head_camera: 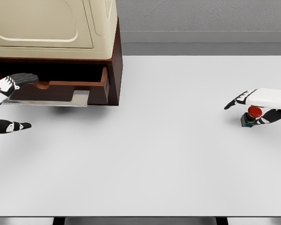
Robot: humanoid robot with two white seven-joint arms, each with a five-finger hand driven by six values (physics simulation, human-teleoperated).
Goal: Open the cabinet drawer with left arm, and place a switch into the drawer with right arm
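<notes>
The cream and brown cabinet (61, 28) stands at the table's far left, and its brown drawer (61, 90) is pulled out, showing a dark inside. My left hand (30, 102) comes in at the left edge. Its fingers (23, 78) lie at the drawer front's top edge, the thumb is spread far below, and it holds nothing. The switch (254, 113), a red button on a black base, stands on the table at the far right. My right hand (244, 111) hovers over it, fingers stretched out to the left and thumb beside the base, not closed on it.
The white table (154, 154) runs wide between the cabinet and the switch. A grey metal plate (80, 98) sticks out under the drawer front. The table's front edge runs along the bottom of the view.
</notes>
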